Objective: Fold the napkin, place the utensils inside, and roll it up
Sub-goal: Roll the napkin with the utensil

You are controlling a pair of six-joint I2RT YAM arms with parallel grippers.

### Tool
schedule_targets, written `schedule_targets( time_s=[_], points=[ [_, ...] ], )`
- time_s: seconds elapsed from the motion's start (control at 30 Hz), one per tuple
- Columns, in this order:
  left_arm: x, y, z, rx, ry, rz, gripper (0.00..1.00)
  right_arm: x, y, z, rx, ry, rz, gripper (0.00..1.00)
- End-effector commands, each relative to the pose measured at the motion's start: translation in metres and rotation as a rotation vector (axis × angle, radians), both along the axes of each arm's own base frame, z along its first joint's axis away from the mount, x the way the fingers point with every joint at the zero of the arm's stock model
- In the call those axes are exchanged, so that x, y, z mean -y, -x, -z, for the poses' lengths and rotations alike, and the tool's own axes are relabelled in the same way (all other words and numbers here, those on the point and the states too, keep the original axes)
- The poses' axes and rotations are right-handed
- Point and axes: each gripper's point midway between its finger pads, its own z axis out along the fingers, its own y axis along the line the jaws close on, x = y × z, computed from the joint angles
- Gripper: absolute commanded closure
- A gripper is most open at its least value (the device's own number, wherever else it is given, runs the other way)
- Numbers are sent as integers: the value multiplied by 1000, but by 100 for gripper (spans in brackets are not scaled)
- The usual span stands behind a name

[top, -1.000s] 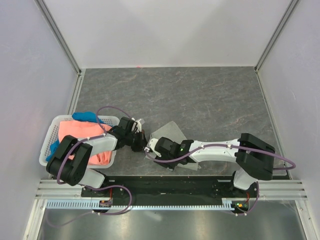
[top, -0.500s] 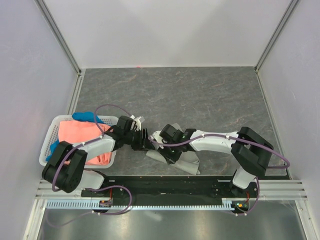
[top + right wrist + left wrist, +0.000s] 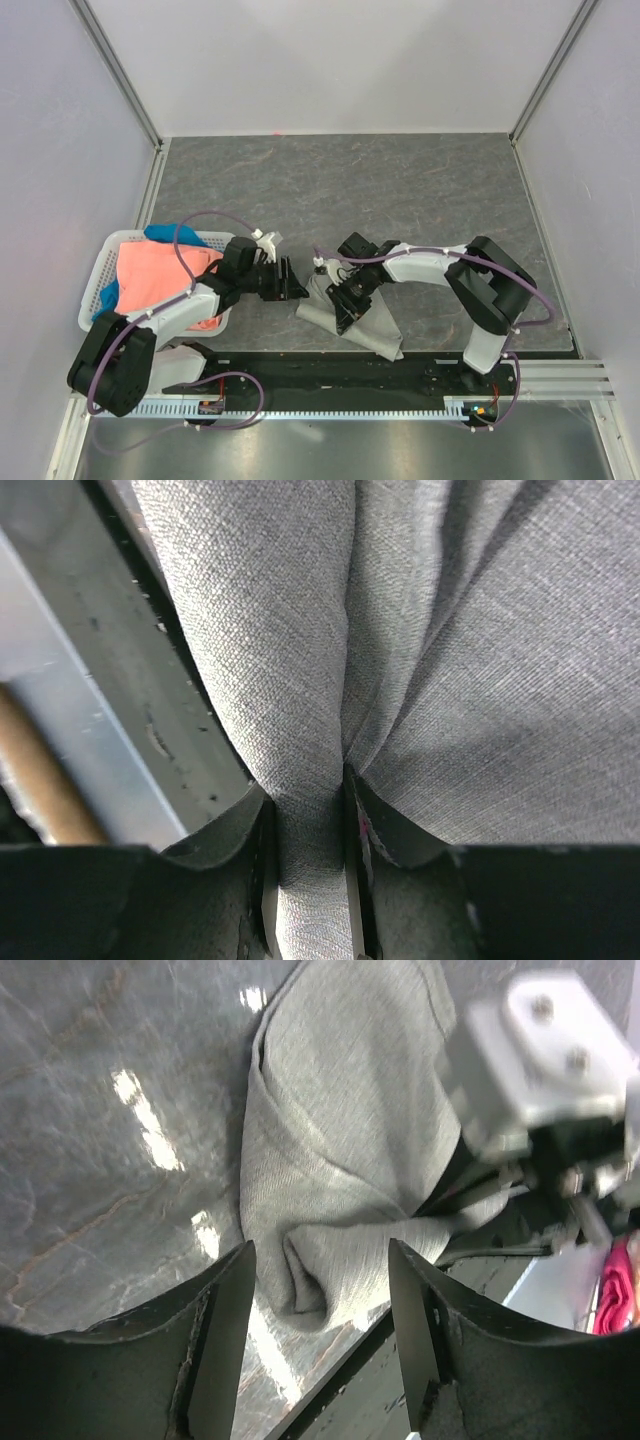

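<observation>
The light grey napkin (image 3: 375, 328) lies spread out behind a rolled ridge near the table's front edge. My right gripper (image 3: 336, 297) is shut on it. In the right wrist view a rolled ridge of the napkin (image 3: 300, 680) is pinched tight at my right gripper (image 3: 308, 855). My left gripper (image 3: 288, 283) stands open just left of the napkin, apart from it. In the left wrist view the napkin's rounded end (image 3: 340, 1180) lies beyond my left gripper (image 3: 320, 1335), with nothing between the fingers. The utensils are hidden.
A white basket (image 3: 98, 292) holding a coral-orange cloth (image 3: 160, 275) and a blue cloth (image 3: 170, 235) sits at the left edge. The black mounting rail (image 3: 330, 368) runs along the front, just under the napkin's near end. The right arm's body (image 3: 540, 1060) shows in the left wrist view.
My left gripper has opened and risen a little. My right gripper has shut on the napkin, and the cloth's front edge has gathered into a narrow fold.
</observation>
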Motion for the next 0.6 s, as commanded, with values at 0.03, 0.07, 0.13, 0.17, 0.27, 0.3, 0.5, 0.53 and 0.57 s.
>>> schedule_targets(
  time_s=[0.03,0.07,0.13,0.17,0.27,0.3,0.5,0.53,0.57],
  points=[
    [10,5,-11,45,88,41,40,4,10,10,-177,-28,-9,76],
    [11,7,-12,51,104,48,40,4,9,12,-189,-33,-7,76],
    [11,10,-10,49,112,51,41,2,6,14,-218,-45,0,76],
    [12,9,-10,51,117,54,41,2,5,15,-223,-45,2,76],
    [12,10,-6,42,115,54,44,1,1,18,-240,-48,11,76],
    [12,11,-2,29,112,55,45,2,1,19,-248,-51,12,76],
    [15,12,7,8,117,69,54,3,-1,27,-279,-38,24,77],
    [15,13,8,4,118,72,55,3,-3,28,-279,-41,27,77],
    [16,13,9,-4,121,77,56,2,-4,28,-278,-41,29,77]
  ],
)
